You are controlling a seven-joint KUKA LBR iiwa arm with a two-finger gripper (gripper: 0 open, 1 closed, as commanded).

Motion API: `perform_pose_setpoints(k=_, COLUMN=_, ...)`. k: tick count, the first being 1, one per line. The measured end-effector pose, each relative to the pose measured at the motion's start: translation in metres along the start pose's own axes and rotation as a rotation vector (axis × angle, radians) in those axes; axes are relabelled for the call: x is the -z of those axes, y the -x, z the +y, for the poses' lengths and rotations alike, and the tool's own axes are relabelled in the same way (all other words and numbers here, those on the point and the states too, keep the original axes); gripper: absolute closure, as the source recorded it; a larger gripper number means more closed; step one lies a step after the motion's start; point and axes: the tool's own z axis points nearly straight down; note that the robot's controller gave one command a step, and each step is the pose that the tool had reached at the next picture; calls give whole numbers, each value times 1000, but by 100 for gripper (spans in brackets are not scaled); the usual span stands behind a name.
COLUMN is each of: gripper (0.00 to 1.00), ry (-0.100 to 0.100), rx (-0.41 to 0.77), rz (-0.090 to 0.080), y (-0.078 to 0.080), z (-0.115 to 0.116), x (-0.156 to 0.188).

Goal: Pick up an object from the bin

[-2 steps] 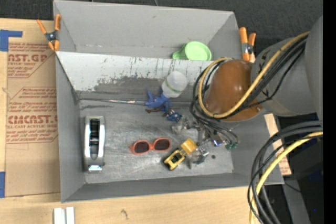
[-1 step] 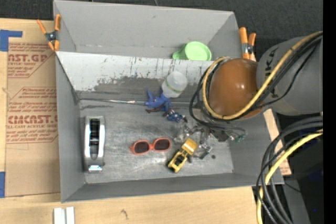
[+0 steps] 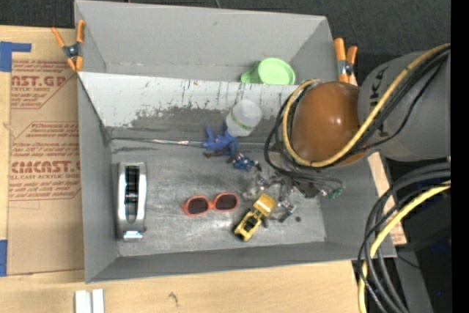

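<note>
Here's the gripper (image 3: 271, 196), down low in the bin (image 3: 183, 91). It sits just right of the red sunglasses (image 3: 211, 204) and a touch farther back, with the arm's rounded orange cover (image 3: 326, 121) looming behind it. Right beneath it lies a small yellow toy truck (image 3: 250, 222), touching or very nearly so. The truck is just right of the sunglasses, slightly nearer the front wall, and lying at a slant. Whether the jaws are parted or clamped I cannot tell, as the wrist and its cables crowd that spot, so I claim no hold. That truck looks the likely pick: light, stiff, probably hard plastic or die-cast. It is a bit slick and lumpy with wheels, so it could twist out of a pinch. My call is to take it across the narrow body, side to side, not by the ends. Behind the sunglasses stand a blue toy figure (image 3: 220, 143) and a pale translucent bottle (image 3: 244, 117), with a green cup (image 3: 272, 72) farther back. Well left of the sunglasses rests a silver tape dispenser (image 3: 132, 200).
</note>
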Motion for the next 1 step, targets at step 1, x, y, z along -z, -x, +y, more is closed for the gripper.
perform_pose_setpoints(k=1, gripper=100, ry=0, rx=0, rz=0, y=0, z=0, x=0)
